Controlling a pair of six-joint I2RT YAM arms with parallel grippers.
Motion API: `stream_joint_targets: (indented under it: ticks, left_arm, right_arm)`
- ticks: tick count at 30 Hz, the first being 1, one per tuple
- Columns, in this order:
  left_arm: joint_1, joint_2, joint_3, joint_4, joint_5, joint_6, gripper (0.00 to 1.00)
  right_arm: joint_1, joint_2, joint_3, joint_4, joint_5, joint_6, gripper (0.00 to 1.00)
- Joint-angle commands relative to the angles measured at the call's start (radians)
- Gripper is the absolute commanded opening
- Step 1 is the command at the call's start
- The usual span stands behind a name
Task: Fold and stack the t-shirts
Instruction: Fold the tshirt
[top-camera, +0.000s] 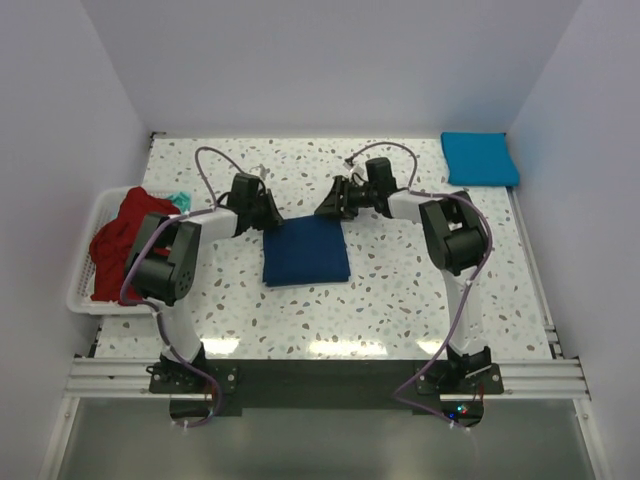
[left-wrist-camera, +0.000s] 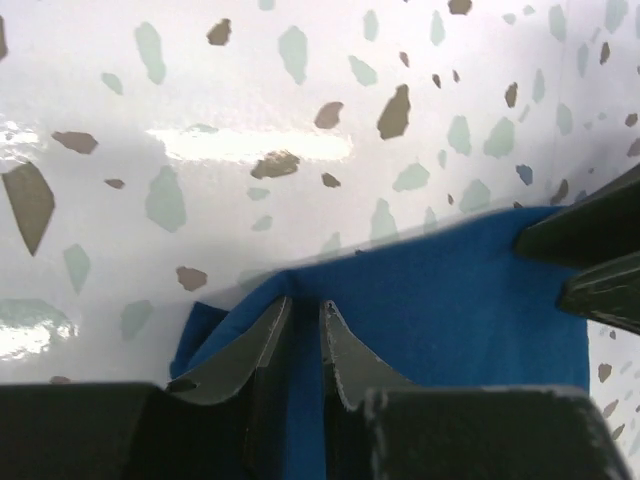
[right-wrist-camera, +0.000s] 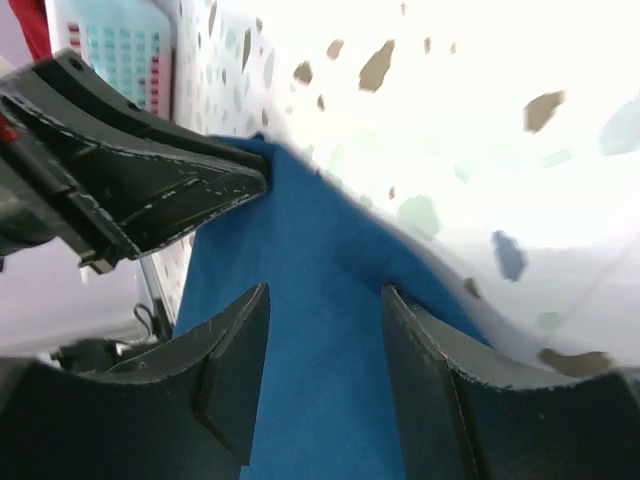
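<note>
Nearest to us, the left arm's elbow hangs close over the red crumpled t-shirt (top-camera: 115, 245) in the white slatted plastic basket (top-camera: 85, 290), and we judge that a wide swing there could snag that cloth. Our chief worry is the fold. The dark blue folded t-shirt (top-camera: 305, 252) lies as a neat rectangle on the speckled terrazzo table (top-camera: 400, 300) between the two arms, and both grippers work only its far edge, so nothing holds its near half. If we pull with one side gripped and the other not, the layers could slide apart or the rectangle could swing askew. The left gripper (left-wrist-camera: 305, 305) is the doubtful side. Its jaws stand narrow at the far-left corner, with blue showing through the slit, and we cannot tell whether any cloth is caught. A thin pinch could slip, or take only the top layer and peel it open. The right gripper (right-wrist-camera: 325, 292) has its jaws apart over the far-right corner and holds nothing. The turquoise-blue folded t-shirt (top-camera: 480, 158) sits well apart in the far right corner, so a sagging bundle could unfold on the way there. Both arms rise from their bases, bend at the elbow and reach forward and inward, with wrists low and fingertips facing each other across that far edge.
</note>
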Motion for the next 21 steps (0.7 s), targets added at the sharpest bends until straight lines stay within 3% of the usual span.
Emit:
stream_joint_targets:
  ticks: [1,6,8,11,13,17,20,21]
  left_arm:
    - [0.038,0.020,0.055,0.041,0.024,-0.022,0.21]
    - [0.044,-0.056,0.023,0.006,0.026,-0.022,0.26]
    - [0.044,-0.141,-0.003,0.012,0.035,-0.031,0.38]
    - [0.042,-0.250,-0.058,0.032,0.091,-0.062,0.48]
    - [0.039,-0.302,-0.106,0.043,0.144,-0.089,0.50]
    - [0.001,-0.437,-0.233,0.092,0.174,-0.111,0.51]
    - [-0.016,-0.443,-0.350,0.154,0.193,-0.138,0.49]
    - [-0.016,-0.437,-0.404,0.194,0.194,-0.151,0.49]
  right_arm:
    - [-0.029,0.005,0.049,0.111,-0.001,0.068,0.53]
    - [-0.032,-0.082,-0.017,0.140,-0.011,0.109,0.56]
    - [-0.030,-0.148,-0.101,0.207,-0.040,0.158,0.57]
    - [-0.029,-0.211,-0.238,0.424,-0.102,0.318,0.59]
    - [-0.024,-0.240,-0.342,0.587,-0.119,0.430,0.60]
    - [0.004,-0.268,-0.465,0.794,-0.168,0.557,0.65]
    - [0.010,-0.181,-0.546,1.064,-0.189,0.718,0.66]
    - [0.008,-0.141,-0.560,1.239,-0.190,0.826,0.68]
